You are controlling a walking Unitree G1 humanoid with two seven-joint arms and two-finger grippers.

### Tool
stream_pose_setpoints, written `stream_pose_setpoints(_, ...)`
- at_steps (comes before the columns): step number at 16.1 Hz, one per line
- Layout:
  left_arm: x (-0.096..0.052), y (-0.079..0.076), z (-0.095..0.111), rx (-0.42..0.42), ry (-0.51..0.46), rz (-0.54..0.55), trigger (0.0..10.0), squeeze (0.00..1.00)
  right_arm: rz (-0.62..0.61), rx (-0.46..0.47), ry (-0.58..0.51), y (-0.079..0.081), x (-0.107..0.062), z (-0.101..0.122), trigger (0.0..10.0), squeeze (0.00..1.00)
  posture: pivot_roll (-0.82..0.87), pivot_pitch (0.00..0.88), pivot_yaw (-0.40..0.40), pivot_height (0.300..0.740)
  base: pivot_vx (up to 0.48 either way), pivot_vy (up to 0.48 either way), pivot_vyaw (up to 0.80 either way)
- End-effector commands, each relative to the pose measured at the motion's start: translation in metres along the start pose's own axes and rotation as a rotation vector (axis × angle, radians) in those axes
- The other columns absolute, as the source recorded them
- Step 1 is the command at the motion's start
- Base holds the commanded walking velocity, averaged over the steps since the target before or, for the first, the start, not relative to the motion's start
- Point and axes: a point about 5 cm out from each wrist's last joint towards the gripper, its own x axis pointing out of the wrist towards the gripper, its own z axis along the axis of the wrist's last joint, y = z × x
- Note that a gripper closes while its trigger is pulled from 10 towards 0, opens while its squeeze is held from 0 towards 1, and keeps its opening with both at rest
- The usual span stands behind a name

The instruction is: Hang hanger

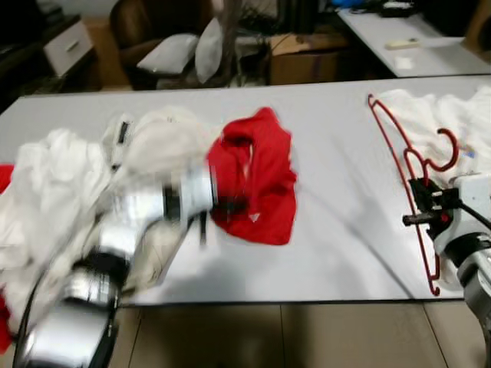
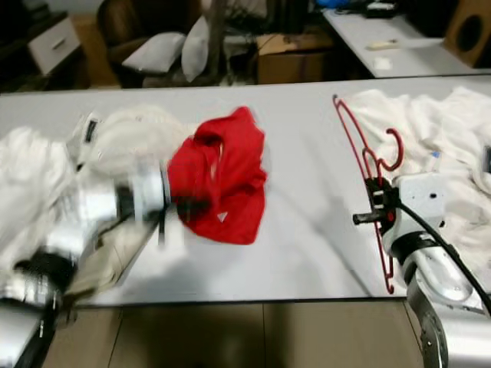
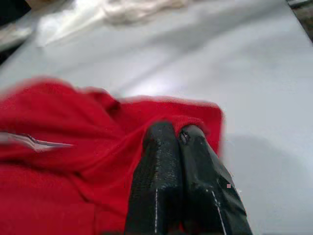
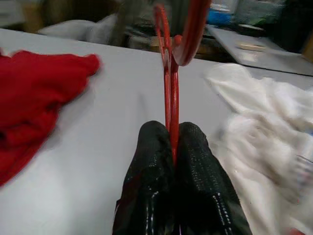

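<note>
A red garment (image 1: pixel 261 172) lies crumpled in the middle of the grey table (image 1: pixel 337 238). My left gripper (image 1: pixel 230 205) is moving at its near left edge. In the left wrist view its fingers (image 3: pixel 161 161) are pressed together with a fold of the red cloth (image 3: pixel 58 161) at their tips. A thin red hanger (image 1: pixel 390 142) is held up above the table's right side, its hook (image 1: pixel 449 152) pointing right. My right gripper (image 1: pixel 423 218) is shut on the hanger's neck, and the wire (image 4: pixel 169 83) runs up from between the black fingers (image 4: pixel 195 161).
White clothes are heaped at the table's left (image 1: pixel 46 184) and far right (image 1: pixel 453 115). Beyond the table stand a dark chair with pillows (image 1: pixel 173 50), a cardboard box (image 1: pixel 307 57) and a second white table (image 1: pixel 406 38). The table's near edge runs just before me.
</note>
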Motion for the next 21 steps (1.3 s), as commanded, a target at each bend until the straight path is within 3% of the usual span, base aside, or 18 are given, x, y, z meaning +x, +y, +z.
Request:
stream_pose_setpoints(1,0.001,0.005,0.017,0.073,-0.007,-0.023,0.0,0.00,0.042,-0.001,-0.003,0.003,0.000,0.004,10.0,0.00,0.01,0.000,0.063,0.740,0.000,0.000,0.00)
stream_pose_setpoints(5,0.000,-0.023,0.000,0.025,0.083,-0.130,0.0,0.00,0.070,0.004,-0.023,0.003,0.000,0.010,10.0,0.00,0.00,0.000,0.077,0.740,0.000,0.000,0.00)
stream_pose_setpoints(7,0.001,-0.020,0.005,-0.044,0.023,-0.025,0.0,0.00,0.081,0.020,-0.026,0.005,-0.002,0.011,10.0,0.00,0.00,0.000,0.081,0.740,0.000,0.000,0.00)
stream_pose_setpoints(9,-0.001,-0.019,0.004,-0.102,0.031,0.034,0.0,0.00,0.132,0.028,-0.010,0.014,-0.004,0.008,10.0,0.00,0.01,0.000,0.094,0.740,0.000,0.000,0.00)
stream_pose_setpoints(10,-0.003,-0.017,-0.001,-0.163,0.051,0.114,10.0,0.00,0.166,0.034,-0.005,0.022,-0.003,0.007,10.0,0.00,0.01,0.000,0.098,0.740,0.000,0.000,0.00)
stream_pose_setpoints(11,-0.005,-0.015,-0.003,-0.228,0.046,0.191,10.0,0.00,0.165,0.043,-0.010,0.025,-0.002,0.007,10.0,0.00,0.01,0.000,0.100,0.740,0.000,0.000,0.00)
stream_pose_setpoints(12,-0.008,-0.010,0.004,-0.339,-0.061,0.303,10.0,0.00,0.163,0.077,-0.032,0.029,-0.002,0.010,10.0,0.00,0.01,0.000,0.104,0.740,0.000,0.000,0.00)
stream_pose_setpoints(13,-0.012,-0.010,0.010,-0.416,-0.118,0.387,10.0,1.00,0.173,0.098,-0.046,0.038,-0.002,0.011,10.0,0.00,0.00,0.000,0.099,0.740,0.000,0.000,0.00)
stream_pose_setpoints(16,-0.018,-0.029,0.024,-0.445,-0.143,0.429,10.0,1.00,0.213,0.108,-0.056,0.060,-0.004,0.010,10.0,0.00,0.01,0.000,0.070,0.740,0.000,0.000,0.00)
stream_pose_setpoints(18,-0.027,-0.031,0.034,-0.433,-0.172,0.549,10.0,0.98,0.209,0.139,-0.077,0.065,-0.003,0.013,10.0,0.00,0.01,0.000,0.060,0.740,0.000,0.000,0.00)
stream_pose_setpoints(19,-0.035,-0.030,0.044,-0.420,-0.237,0.633,10.0,0.12,0.204,0.146,-0.085,0.067,-0.003,0.014,10.0,0.00,0.01,0.000,0.058,0.740,0.000,0.000,0.00)
stream_pose_setpoints(20,-0.039,-0.031,0.047,-0.429,-0.247,0.675,10.0,0.00,0.198,0.151,-0.080,0.068,-0.002,0.013,10.0,0.00,0.01,0.000,0.054,0.740,0.000,0.000,0.00)
stream_pose_setpoints(21,-0.045,-0.040,0.046,-0.456,-0.213,0.738,10.0,0.00,0.180,0.177,-0.061,0.068,-0.001,0.008,10.0,0.00,0.02,0.000,0.046,0.740,0.000,0.480,-0.78)
